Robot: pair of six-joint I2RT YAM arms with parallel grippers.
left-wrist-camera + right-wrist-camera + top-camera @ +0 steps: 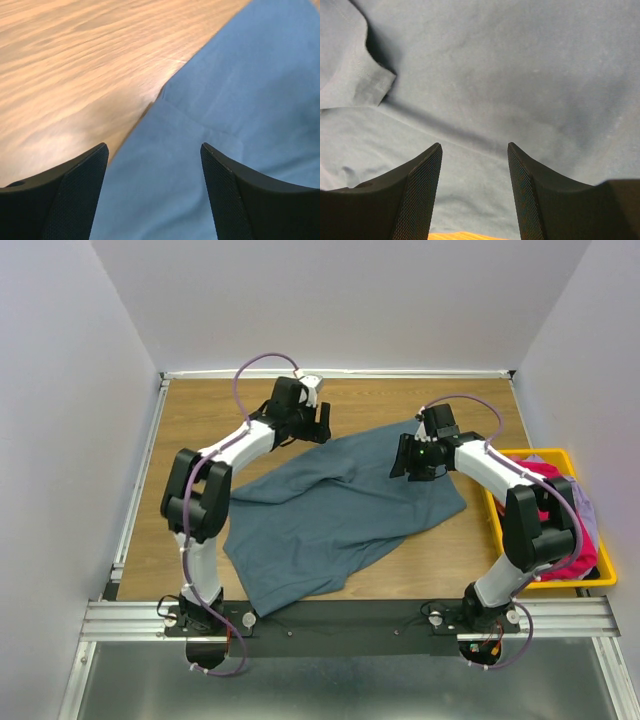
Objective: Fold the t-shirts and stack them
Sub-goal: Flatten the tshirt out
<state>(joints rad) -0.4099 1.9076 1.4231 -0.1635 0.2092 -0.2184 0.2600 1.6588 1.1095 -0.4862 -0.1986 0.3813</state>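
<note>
Wood table (200,410) is sitting inside plain white walls (350,300), w/ metal rails (135,490) running along its L and near edges. Grey-blue shirt (340,510) is lying rumpled mid-table, long axis running diagonally, near-L to far-R; can't tell which end is the collar. L gripper (155,165) is hovering over the shirt's far-L edge, jaws apart, gripping nothing. R gripper (475,160) is hanging over its far-R part, jaws apart too, nothing btwn them. Yellow bin (603,565) at R is holding a pink shirt (545,473) & paler shirts (585,508).

1 t-shirt (340,510) lies spread across the middle of the table (200,410), with 1 corner reaching the near edge. The bin (545,453) sits at the right edge, with more t-shirts (588,540) piled in it.
</note>
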